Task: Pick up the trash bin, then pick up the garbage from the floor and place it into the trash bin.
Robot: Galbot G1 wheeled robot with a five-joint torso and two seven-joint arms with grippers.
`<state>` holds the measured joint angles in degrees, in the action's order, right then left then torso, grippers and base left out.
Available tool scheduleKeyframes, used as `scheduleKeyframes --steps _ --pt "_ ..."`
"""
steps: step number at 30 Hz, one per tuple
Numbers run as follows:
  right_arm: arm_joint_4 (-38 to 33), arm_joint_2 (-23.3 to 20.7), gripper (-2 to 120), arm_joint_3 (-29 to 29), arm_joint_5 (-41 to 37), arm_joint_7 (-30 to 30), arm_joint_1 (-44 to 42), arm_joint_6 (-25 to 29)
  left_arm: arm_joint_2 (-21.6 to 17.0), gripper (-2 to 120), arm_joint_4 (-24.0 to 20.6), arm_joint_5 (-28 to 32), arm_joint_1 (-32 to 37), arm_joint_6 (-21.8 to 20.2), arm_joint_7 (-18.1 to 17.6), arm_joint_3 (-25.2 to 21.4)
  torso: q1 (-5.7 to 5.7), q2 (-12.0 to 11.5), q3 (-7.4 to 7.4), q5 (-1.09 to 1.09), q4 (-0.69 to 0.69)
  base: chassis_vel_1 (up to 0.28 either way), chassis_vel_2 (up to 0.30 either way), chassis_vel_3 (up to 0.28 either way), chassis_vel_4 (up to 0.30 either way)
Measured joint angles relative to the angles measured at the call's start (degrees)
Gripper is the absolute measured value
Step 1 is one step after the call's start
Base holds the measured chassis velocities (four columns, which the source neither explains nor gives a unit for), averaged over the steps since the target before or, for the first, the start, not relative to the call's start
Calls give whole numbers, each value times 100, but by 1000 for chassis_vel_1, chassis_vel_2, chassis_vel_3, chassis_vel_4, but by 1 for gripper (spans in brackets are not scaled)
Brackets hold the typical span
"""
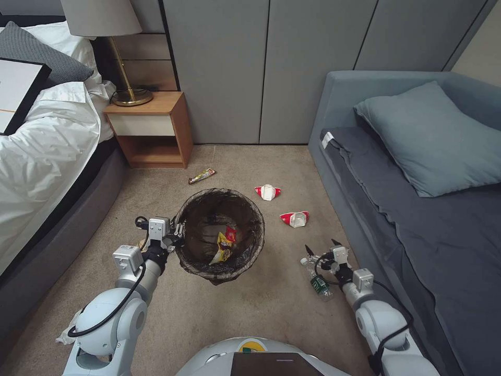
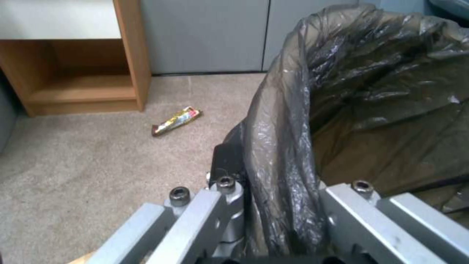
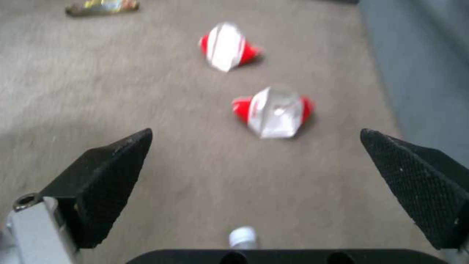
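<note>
The left gripper (image 1: 177, 235) clamps the rim of the trash bin (image 1: 219, 235), held above the floor's middle. The right gripper (image 1: 319, 249), spread wide, hovers over the bottle (image 1: 317, 281) near the sofa-side edge.

Jaws spread wide above two crushed cups (image 3: 273, 112); bottle cap (image 3: 243, 236) below.

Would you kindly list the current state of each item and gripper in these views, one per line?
trash bin: upright, lined with a dark bag, held at its rim.
left gripper: shut on the bin's rim.
right gripper: open, above the bottle.
yellow snack wrapper: inside the bin.
bottle: lying on the carpet, capped.
two paper cups: crushed, on the carpet.
candy wrapper: on the carpet near the nightstand.
</note>
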<state>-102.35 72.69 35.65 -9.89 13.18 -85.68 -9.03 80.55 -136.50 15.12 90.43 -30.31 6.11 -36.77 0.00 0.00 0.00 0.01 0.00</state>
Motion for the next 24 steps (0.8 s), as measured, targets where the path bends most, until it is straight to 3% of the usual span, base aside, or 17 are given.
scheduleKeyframes --steps 11,24 --pt "1165 -251 100 -313 -162 351 561 -427 5 7 -72 13 7 -35 -9 -2 0 0 0 -1 -1 0 0 0 0" --pt "2095 -154 100 -331 74 407 845 -330 18 7 -111 13 38 -40 -11 10 0 0 0 0 -1 0 0 0 0"
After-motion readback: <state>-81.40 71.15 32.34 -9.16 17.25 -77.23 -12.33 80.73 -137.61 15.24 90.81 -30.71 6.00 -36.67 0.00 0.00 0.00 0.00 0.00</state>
